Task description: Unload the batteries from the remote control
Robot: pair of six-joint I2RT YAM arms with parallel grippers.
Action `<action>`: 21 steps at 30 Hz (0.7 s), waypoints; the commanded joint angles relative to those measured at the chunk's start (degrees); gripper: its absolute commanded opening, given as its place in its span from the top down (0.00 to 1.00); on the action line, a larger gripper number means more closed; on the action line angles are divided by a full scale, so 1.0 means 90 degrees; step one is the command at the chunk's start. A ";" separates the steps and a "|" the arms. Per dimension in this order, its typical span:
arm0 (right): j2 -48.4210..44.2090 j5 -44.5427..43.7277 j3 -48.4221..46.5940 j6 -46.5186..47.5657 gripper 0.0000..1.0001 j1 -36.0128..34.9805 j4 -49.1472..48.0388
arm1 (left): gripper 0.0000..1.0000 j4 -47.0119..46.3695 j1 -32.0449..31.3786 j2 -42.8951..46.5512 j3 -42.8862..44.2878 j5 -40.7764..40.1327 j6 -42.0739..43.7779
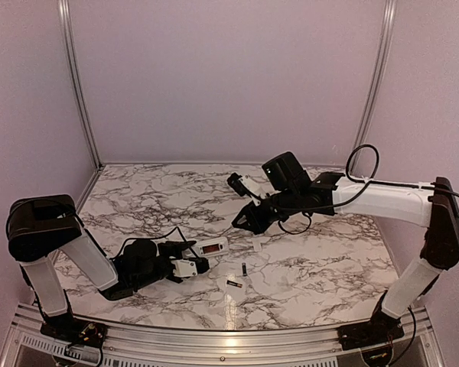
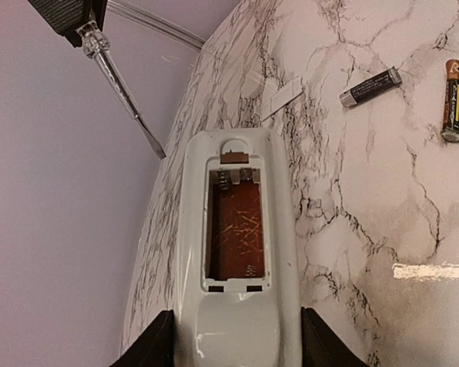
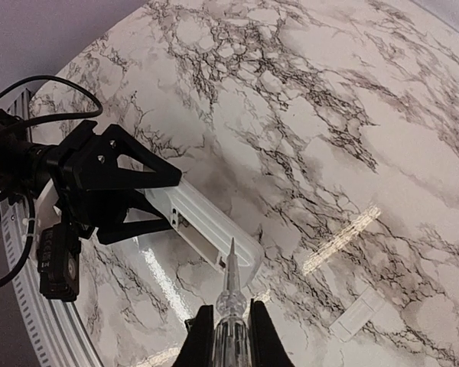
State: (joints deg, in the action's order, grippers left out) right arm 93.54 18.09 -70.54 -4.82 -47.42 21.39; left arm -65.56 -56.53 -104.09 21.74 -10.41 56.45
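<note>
My left gripper (image 1: 190,264) is shut on the near end of the white remote control (image 1: 213,247), holding it on its edge just above the table. In the left wrist view the remote (image 2: 237,329) shows its open, empty reddish-brown recess between my gripper's (image 2: 237,340) jaws. Two batteries (image 2: 371,86) (image 2: 453,99) lie loose on the marble to its right; they also show in the top view (image 1: 243,269) (image 1: 234,284). My right gripper (image 3: 231,336) is shut on a clear pen-like screwdriver (image 3: 231,306), whose tip hovers over the remote's far end (image 3: 214,229).
The small white flat cover (image 1: 258,244) lies on the marble table (image 1: 314,260) between the arms; it also shows in the wrist views (image 2: 279,99) (image 3: 357,313). The purple enclosure walls (image 1: 229,76) stand behind and to both sides.
</note>
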 commanded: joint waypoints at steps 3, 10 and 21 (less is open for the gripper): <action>-0.0669 -0.0868 0.0435 -0.0418 1.00 0.0131 -0.0433 | 1.00 -0.0804 -0.0017 -0.0006 -0.0057 -0.0150 -0.0193; -0.1250 -0.1396 0.1177 -0.0874 1.00 0.0364 -0.1069 | 1.00 0.0087 -0.0017 0.0577 0.0343 -0.0376 -0.1747; -0.1963 -0.2970 0.2311 -0.1180 1.00 0.0366 -0.2160 | 1.00 0.2118 -0.0022 0.0840 0.1668 -0.2110 -0.4446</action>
State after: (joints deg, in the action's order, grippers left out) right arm 77.56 -2.52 -51.83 -13.72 -44.38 7.49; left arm -59.02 -56.53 -98.28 30.02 -21.58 29.21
